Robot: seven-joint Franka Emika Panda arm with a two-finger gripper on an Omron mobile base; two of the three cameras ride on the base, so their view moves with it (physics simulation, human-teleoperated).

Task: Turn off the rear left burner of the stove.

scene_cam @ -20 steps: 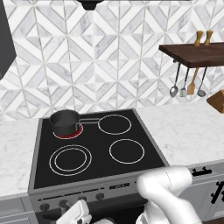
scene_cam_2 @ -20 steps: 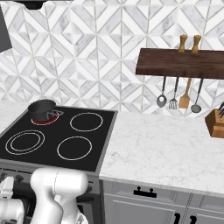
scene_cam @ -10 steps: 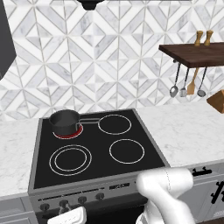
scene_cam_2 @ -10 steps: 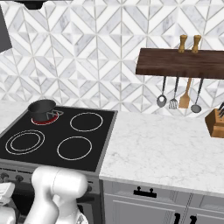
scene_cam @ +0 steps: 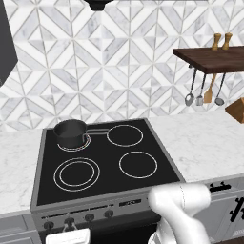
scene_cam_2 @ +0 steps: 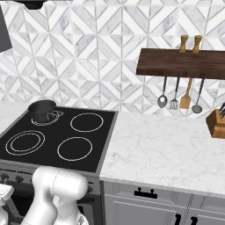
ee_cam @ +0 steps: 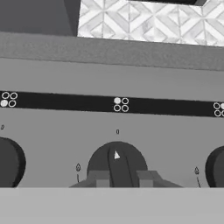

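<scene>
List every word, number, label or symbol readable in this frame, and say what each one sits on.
"0": above the dark round knob on the grey metal stove front panel.
Four-dot burner diagrams, top-left dot filled: black strip over that knob.
Small flame marks: panel, beside the knob.
White arrow: the knob's face.
No brand or words are legible.

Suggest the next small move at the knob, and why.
Probably open the fingers and back straight off the knob. Its white pointer sits at the 0 mark, and the rear left burner under the saucepan shows just a pale ring, no red glow. More turning seems unnecessary.
</scene>
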